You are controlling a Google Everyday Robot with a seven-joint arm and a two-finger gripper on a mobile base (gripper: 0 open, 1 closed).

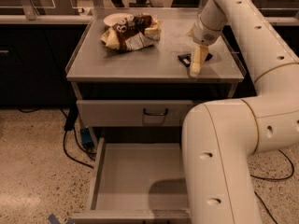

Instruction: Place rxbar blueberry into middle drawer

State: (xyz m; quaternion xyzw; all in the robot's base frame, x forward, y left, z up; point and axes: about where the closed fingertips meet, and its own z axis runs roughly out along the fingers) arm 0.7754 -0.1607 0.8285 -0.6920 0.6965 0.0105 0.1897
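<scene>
We see a heap of snack bags (131, 31) touching a white plate (113, 18) at the back of the cabinet top (140, 62), a shut top drawer (117, 113) with a dark handle (155, 112), black cables (69, 148) on the speckled floor (32, 171) at left, and the gripper (196, 71) low over the top's right front.
</scene>
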